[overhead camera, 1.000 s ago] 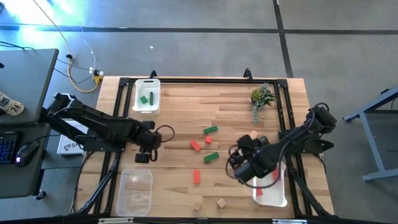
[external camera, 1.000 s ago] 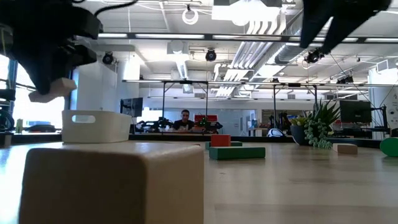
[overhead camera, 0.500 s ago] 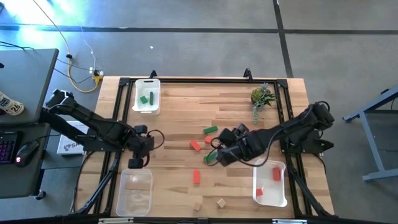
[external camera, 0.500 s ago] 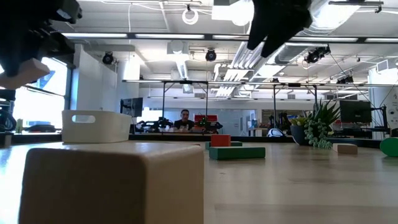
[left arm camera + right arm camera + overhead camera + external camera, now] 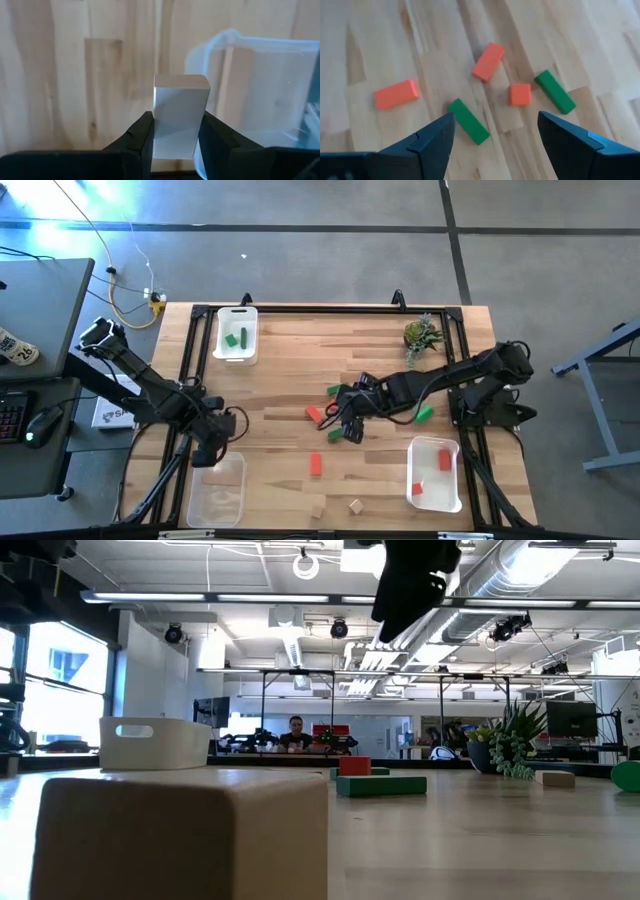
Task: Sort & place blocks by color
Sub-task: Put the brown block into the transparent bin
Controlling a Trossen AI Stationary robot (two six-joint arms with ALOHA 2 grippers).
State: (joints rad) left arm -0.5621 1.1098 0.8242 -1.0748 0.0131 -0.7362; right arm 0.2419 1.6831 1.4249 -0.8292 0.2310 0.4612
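left gripper (image 5: 175, 145) grips tan block (image 5: 180, 112), seemingly over clear tray (image 5: 265, 90).

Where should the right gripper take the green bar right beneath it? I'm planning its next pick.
Probably across the middle of the green bar, on its two long sides, coming straight down. It lies flat with bare wood along both long sides, and the open right gripper already hangs above it. Turn the wrist to match its diagonal lie.

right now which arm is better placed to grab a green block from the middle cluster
Right. The right gripper hovers open directly over the loose green block there, while the left gripper is shut on a tan block beside the clear tray.
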